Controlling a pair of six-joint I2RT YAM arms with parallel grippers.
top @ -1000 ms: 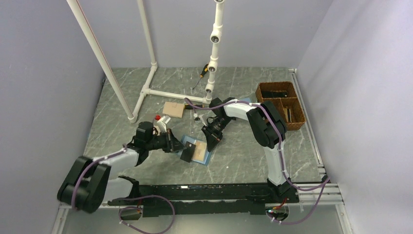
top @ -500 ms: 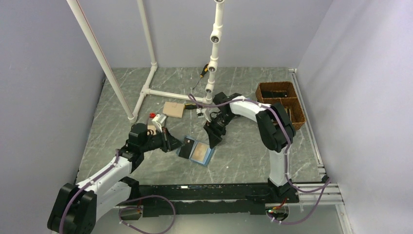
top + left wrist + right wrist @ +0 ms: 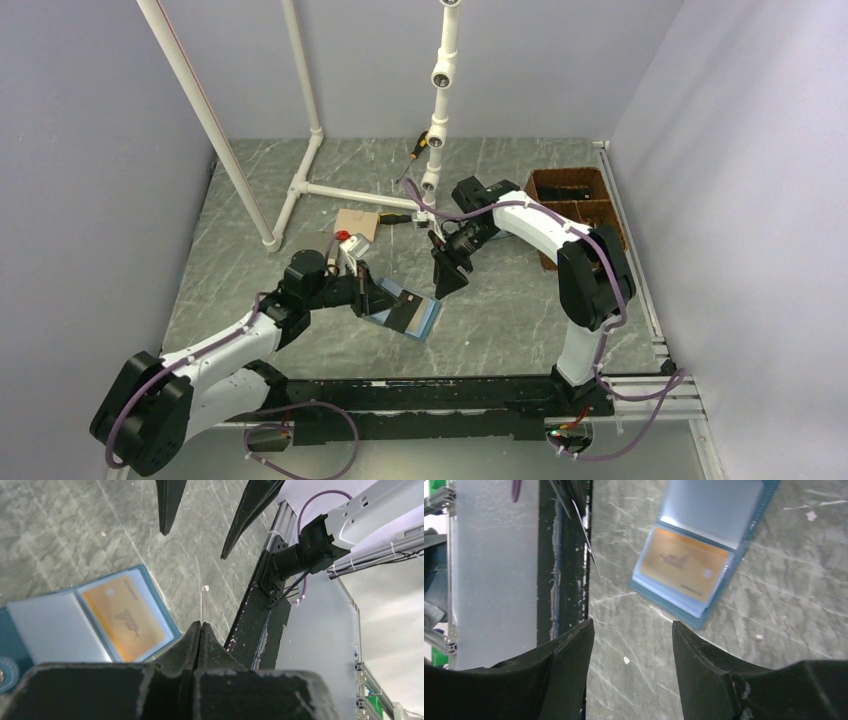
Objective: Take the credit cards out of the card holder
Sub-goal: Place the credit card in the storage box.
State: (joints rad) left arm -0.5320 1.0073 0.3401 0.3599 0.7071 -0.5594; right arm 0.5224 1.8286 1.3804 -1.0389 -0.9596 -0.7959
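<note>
The card holder [image 3: 428, 320] lies open on the marble table, teal outside and pale blue inside. An orange credit card [image 3: 122, 617] sits in one of its slot pockets [image 3: 684, 566]. My left gripper [image 3: 385, 300] is shut on a thin dark credit card [image 3: 405, 312], held well above the holder's middle. In the left wrist view this card [image 3: 201, 602] shows edge-on, sticking out past the closed tips of the left gripper [image 3: 200, 624]. My right gripper [image 3: 447, 283] hangs open and empty just behind the holder. In its own view the right gripper [image 3: 631, 625] is above bare table.
A brown divided basket [image 3: 580, 210] stands at the back right. A white pipe frame [image 3: 300, 185] and a tan block [image 3: 355, 222] are behind the left arm, with a screwdriver [image 3: 415, 150] further back. A black rail [image 3: 430, 395] runs along the front edge.
The right gripper opened and rose off the holder. The left gripper shifted right with the dark card, which now covers part of the holder.
</note>
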